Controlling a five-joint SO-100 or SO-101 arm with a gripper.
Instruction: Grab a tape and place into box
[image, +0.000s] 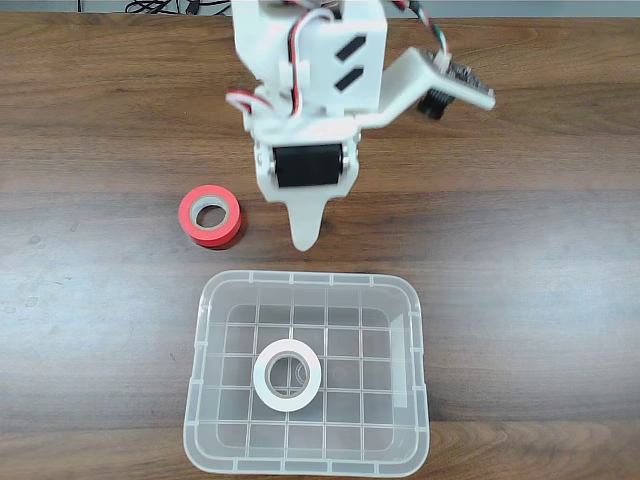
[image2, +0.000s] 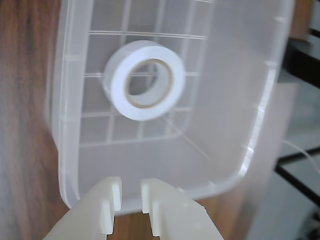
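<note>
My claw (image2: 131, 196), empty with fingers slightly apart, hangs seemingly just outside the box (image: 418, 330)'s far rim, the tape (image: 287, 375) lying flat mid-floor beyond.

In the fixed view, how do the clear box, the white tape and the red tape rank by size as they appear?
1. Clear box, by far the largest.
2. White tape, inside the box.
3. Red tape, on the table; it looks only slightly smaller.

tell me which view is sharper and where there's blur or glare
The fixed view is sharper: wood grain, box grid and both rolls are crisp, with mild sheen on the table. The wrist view is softer: the gripper is blurred up close, the tape is fairly clear, and the box's right wall is washed out.
</note>
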